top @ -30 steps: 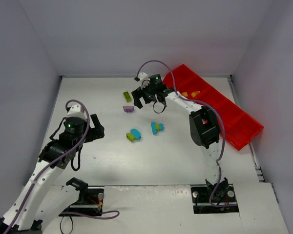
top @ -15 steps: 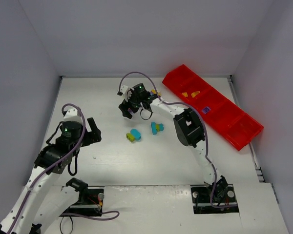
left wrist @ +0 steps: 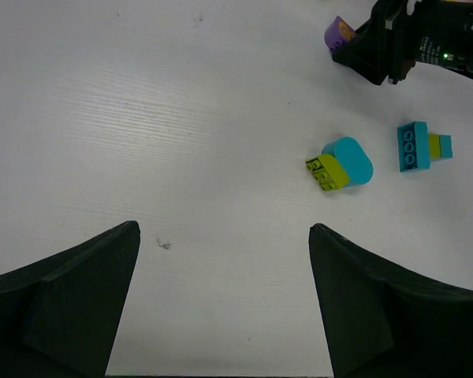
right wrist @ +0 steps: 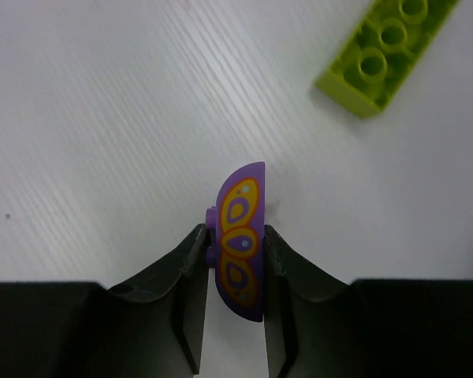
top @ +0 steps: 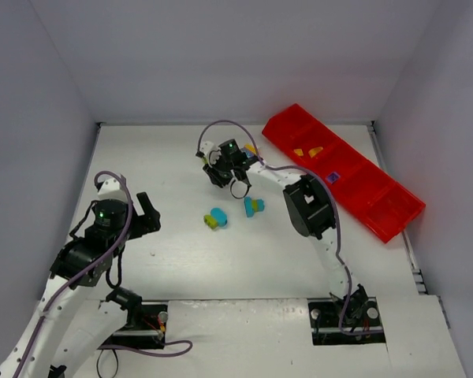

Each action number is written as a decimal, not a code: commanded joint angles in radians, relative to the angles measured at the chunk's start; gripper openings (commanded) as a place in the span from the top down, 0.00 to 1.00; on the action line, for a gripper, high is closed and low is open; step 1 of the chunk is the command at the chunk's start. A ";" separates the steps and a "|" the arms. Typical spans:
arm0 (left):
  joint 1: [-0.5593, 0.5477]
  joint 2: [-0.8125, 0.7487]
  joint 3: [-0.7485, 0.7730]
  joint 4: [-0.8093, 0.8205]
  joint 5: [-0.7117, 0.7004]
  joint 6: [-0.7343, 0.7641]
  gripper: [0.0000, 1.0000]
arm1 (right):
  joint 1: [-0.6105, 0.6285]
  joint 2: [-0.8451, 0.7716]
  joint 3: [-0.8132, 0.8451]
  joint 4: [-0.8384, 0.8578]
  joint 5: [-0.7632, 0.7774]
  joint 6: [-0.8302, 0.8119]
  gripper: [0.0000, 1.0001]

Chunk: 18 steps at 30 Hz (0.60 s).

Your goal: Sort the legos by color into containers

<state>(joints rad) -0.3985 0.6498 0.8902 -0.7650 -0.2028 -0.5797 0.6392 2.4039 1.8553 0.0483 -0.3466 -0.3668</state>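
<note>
Right gripper (right wrist: 236, 260) is pinched on the purple half-round plastic brick with yellow print (right wrist: 240, 236), low over the table, apart from the far end of the long red plastic tray (top: 378, 197). Fingers catch only its lower part, so lift straight and slow, no wrist twist. Clear the long lime green brick (right wrist: 386, 55) nearby. Drop in the tray compartment holding a small purple piece (top: 333, 178). Left gripper (left wrist: 225, 307): jaws wide, empty, well away from the tray.
</note>
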 commanded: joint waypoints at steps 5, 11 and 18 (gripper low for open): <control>-0.002 0.056 0.024 0.098 0.011 0.006 0.18 | -0.124 -0.403 -0.305 0.151 0.266 0.219 1.00; -0.002 0.122 0.035 0.162 0.035 0.014 0.18 | -0.303 -0.626 -0.520 0.159 0.523 0.443 1.00; -0.002 0.209 0.062 0.219 0.062 0.015 0.18 | -0.484 -0.678 -0.619 0.105 0.667 0.568 1.00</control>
<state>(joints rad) -0.3985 0.8379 0.8902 -0.6342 -0.1585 -0.5774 0.1692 1.7443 1.2541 0.1497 0.2035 0.1093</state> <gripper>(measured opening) 0.815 0.249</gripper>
